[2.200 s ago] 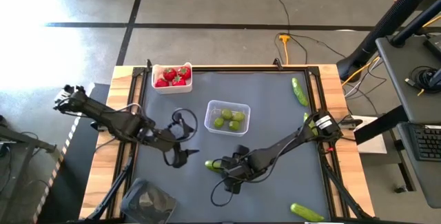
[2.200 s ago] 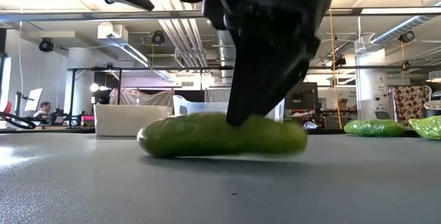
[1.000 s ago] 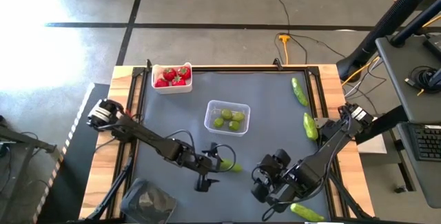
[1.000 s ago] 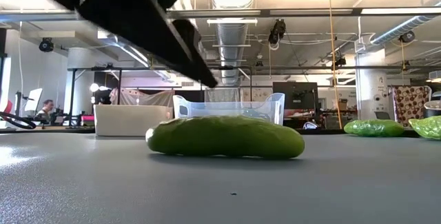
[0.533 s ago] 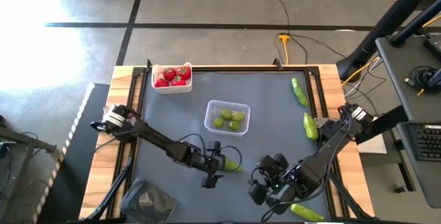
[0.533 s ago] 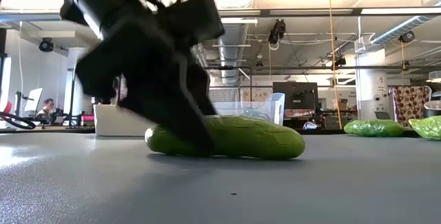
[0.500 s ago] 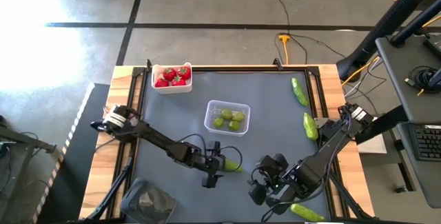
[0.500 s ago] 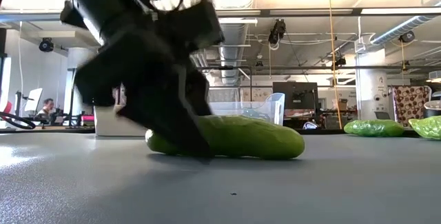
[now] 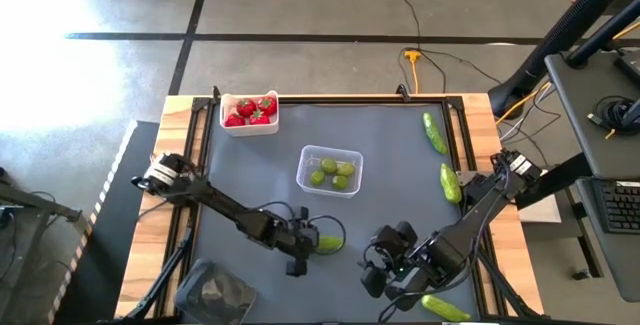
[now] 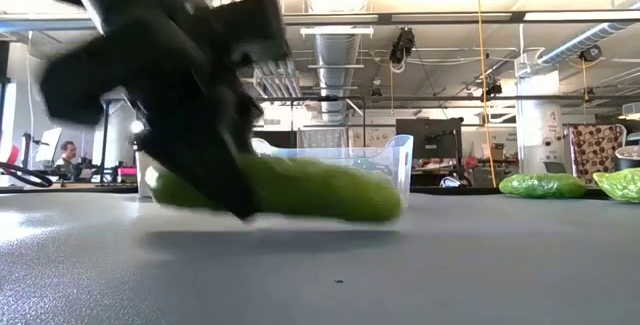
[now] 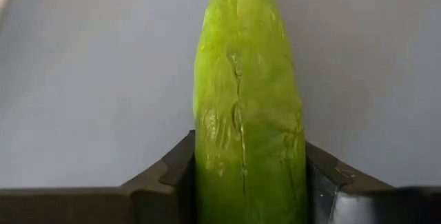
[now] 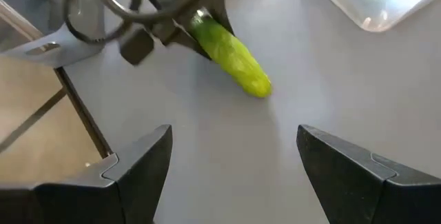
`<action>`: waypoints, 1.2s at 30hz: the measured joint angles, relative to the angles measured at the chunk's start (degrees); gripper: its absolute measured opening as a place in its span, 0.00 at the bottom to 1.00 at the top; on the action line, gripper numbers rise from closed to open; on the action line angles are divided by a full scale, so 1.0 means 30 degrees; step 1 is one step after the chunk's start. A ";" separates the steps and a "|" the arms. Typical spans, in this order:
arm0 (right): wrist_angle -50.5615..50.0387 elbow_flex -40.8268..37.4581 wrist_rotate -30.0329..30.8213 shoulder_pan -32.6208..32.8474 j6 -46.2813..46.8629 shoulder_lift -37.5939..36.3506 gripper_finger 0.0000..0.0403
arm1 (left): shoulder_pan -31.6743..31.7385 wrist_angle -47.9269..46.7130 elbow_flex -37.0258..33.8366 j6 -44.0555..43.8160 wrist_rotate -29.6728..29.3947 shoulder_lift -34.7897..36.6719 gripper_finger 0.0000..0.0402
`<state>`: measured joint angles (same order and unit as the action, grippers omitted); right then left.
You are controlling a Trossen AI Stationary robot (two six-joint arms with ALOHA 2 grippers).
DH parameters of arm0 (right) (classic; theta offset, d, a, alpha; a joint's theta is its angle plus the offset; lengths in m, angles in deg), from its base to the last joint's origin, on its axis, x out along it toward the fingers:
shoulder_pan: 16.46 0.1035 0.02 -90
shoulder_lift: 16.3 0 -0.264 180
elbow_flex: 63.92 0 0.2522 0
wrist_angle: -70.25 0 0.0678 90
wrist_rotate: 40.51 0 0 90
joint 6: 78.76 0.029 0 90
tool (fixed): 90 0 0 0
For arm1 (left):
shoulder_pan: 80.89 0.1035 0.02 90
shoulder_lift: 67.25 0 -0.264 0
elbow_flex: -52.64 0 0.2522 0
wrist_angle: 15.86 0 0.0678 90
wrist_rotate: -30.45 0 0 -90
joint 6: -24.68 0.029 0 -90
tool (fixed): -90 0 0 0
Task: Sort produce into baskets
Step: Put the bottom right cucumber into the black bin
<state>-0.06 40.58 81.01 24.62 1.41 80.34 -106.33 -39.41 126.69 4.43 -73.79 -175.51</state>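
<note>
A glossy green cucumber [image 10: 300, 187] hangs just above the grey mat near the table's front middle, with my left gripper [image 9: 306, 246] shut on it. To its right my right gripper [image 9: 385, 267] hovers open with nothing between its fingers [image 12: 138, 169]. Behind stand a white tub [image 9: 250, 112] of red strawberries and a clear tub [image 9: 330, 170] holding round yellow-green fruits. Three more cucumbers lie on the mat at the right: two [image 9: 434, 133] [image 9: 451, 182] by the right edge, one [image 9: 443, 308] at the front right. A dark tray [image 9: 213, 290] sits at the front left corner. My left gripper pinches the cucumber's two sides [image 11: 207, 156] between its two fingers, near the end that points to the table's left. The fingers come low and slanting from the left, and the cucumber sticks out past them toward the right. It hangs nearly level, clear of the mat [image 10: 320, 240].
Open mat lies between the held cucumber and the dark tray. The clear tub stands just beyond the cucumber. Black rails edge the mat on the left and right, and my right arm [image 9: 470, 220] crosses the mat's right front part.
My left gripper has come down around the cucumber's left end and shut on it. It has then raised the cucumber off the mat and carried it a little toward the table's left edge. My right gripper has risen and moved to the right.
</note>
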 joint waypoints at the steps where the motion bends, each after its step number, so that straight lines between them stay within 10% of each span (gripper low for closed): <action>1: -0.0017 0.0000 0.0000 -0.0036 -0.0163 0.0000 0.75 | -0.0176 -0.0638 -0.0017 -0.0052 -0.0027 0.0517 0.37; 8: -0.0069 0.0000 0.0088 -0.0781 -0.3056 0.0000 0.75 | -0.2998 -0.9034 0.0967 -0.0127 0.1228 0.6088 0.37; 14: -0.0062 -0.0046 0.1181 -0.1700 -0.5987 0.0000 0.75 | -0.7049 -1.5238 0.2061 -0.4543 0.6956 0.9352 0.39; 23: -0.0046 -0.0777 0.1945 -0.2489 -0.7428 0.0000 0.75 | -1.1594 -1.4832 0.1888 -0.8622 0.7457 0.9773 0.40; 36: 0.0016 -0.0969 -0.0648 -0.1929 -0.4949 0.0000 0.75 | -0.8941 -1.1726 0.1185 -0.3730 0.8079 0.5226 0.41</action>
<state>-0.01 37.67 79.07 18.83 -13.44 80.34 -133.15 -74.59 130.25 -6.76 -49.56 -159.83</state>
